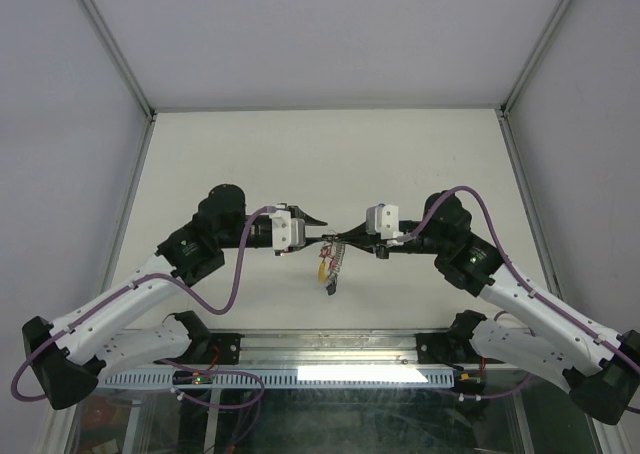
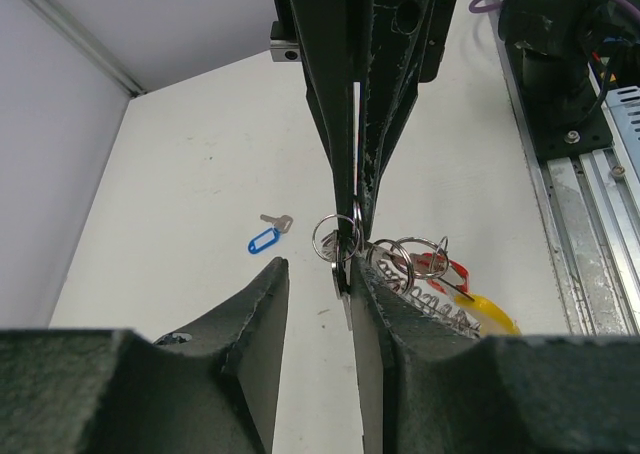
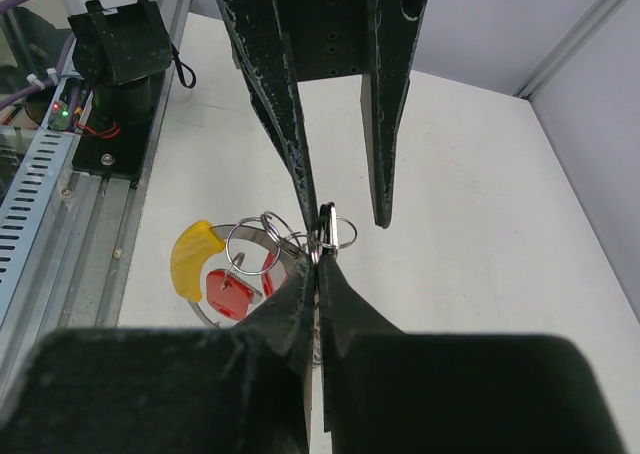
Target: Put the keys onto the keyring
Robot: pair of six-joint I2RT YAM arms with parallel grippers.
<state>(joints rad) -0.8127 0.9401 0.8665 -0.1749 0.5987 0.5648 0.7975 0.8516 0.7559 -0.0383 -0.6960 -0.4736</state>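
My two grippers meet tip to tip above the table's middle. My right gripper (image 3: 320,254) is shut on the keyring (image 2: 432,301), a ribbed silver coil that hangs from its tips in the top view (image 1: 337,259). On it hang small split rings, a red tag (image 3: 230,294), a yellow tag (image 3: 193,256) and a black tag (image 1: 330,292). A small split ring (image 3: 338,230) with a silver key (image 2: 343,296) sits right at the tips. My left gripper (image 2: 320,269) is open, and its right finger (image 2: 390,324) touches that key. A blue-tagged key (image 2: 265,240) lies on the table.
The white table (image 1: 230,164) is walled by grey panels on a metal frame. An aluminium rail (image 2: 570,224) with the arm bases and cables runs along the near edge. The right arm's base (image 2: 560,64) stands close behind the grippers in the left wrist view.
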